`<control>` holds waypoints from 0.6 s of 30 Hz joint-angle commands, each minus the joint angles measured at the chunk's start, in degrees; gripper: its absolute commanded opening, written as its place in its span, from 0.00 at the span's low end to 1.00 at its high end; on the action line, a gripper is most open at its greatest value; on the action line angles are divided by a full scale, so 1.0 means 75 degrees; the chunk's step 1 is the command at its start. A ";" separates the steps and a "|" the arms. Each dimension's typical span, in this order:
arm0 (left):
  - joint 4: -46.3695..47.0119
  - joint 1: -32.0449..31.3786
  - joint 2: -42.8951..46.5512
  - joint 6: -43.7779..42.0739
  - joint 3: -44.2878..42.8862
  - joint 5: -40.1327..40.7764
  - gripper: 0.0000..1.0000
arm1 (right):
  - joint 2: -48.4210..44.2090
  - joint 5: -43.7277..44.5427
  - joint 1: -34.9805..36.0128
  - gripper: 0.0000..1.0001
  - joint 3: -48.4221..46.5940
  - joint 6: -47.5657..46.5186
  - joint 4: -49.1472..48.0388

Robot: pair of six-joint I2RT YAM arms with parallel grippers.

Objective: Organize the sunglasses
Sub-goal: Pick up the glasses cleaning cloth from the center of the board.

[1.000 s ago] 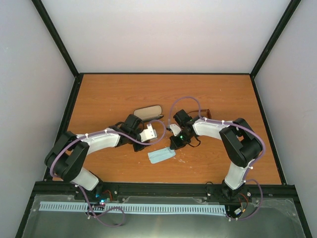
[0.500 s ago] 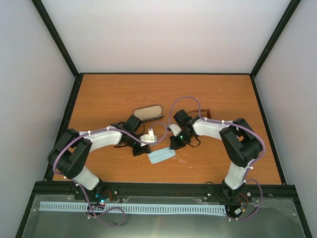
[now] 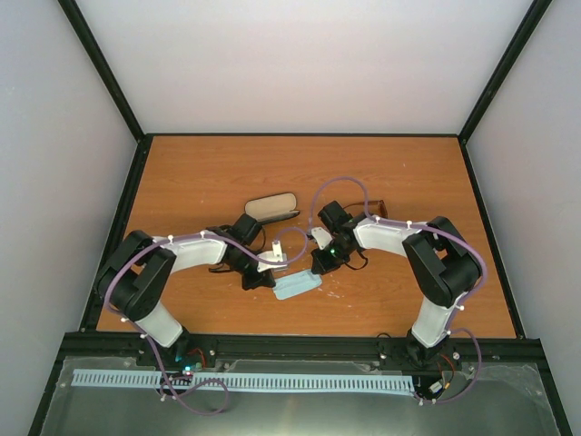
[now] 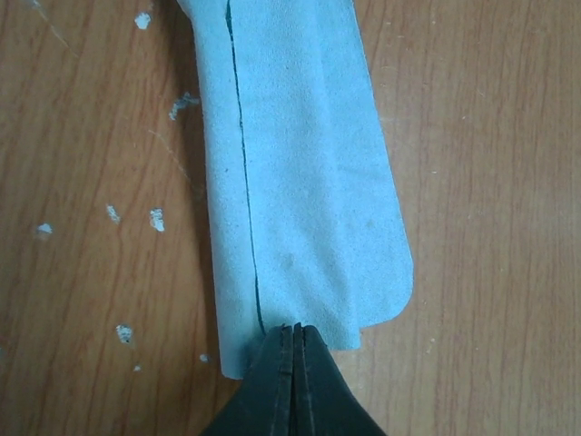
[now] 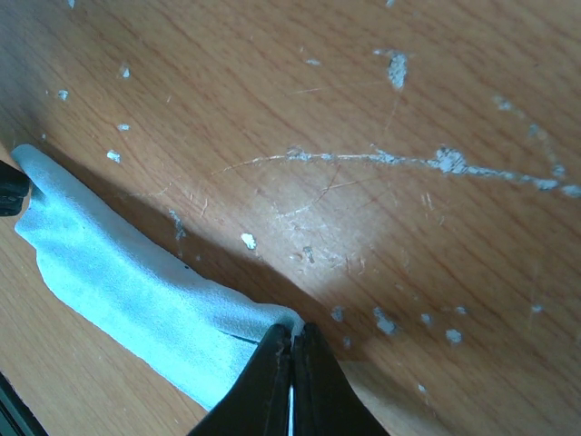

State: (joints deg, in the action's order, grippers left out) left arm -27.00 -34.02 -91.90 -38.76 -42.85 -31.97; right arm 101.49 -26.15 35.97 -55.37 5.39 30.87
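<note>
Pinching opposite ends of the folded pale blue cloth (image 4: 300,182), the left pincer (image 4: 295,334) and the right pincer (image 5: 292,341) each have their tips pressed together on its edge.

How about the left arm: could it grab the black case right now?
Probably not right away. The left gripper is shut on the blue cloth, so it would have to let go first. The black case lies close by, just beyond it, and nothing seems to block the way.
</note>
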 commanded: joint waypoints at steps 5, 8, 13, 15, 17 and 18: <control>0.0102 0.0013 -0.0193 -0.0129 -0.0115 -0.0147 0.01 | 0.0038 0.0396 -0.0026 0.03 0.0266 0.0020 0.0141; 0.0133 0.0013 -0.0153 -0.0093 -0.0098 -0.0096 0.01 | 0.0061 0.0389 -0.0026 0.03 0.0280 0.0014 0.0143; 0.0376 0.0031 0.0228 0.0071 0.0007 0.0063 0.27 | 0.0073 0.0379 -0.0026 0.03 0.0305 0.0034 0.0138; 0.0516 0.0047 0.0414 0.0106 0.0070 0.0078 0.31 | 0.0073 0.0372 -0.0027 0.03 0.0306 0.0032 0.0135; 0.0568 0.0068 0.0483 0.0151 0.0095 0.0083 0.31 | 0.0073 0.0364 -0.0027 0.03 0.0307 0.0026 0.0127; 0.0586 0.0087 0.0482 0.0172 0.0091 0.0062 0.31 | 0.0073 0.0360 -0.0026 0.03 0.0305 0.0031 0.0135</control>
State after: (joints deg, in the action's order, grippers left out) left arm -24.88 -33.89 -90.17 -38.02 -42.35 -31.29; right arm 101.27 -26.17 35.97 -55.00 5.41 30.39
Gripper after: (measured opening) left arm 0.312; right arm 0.029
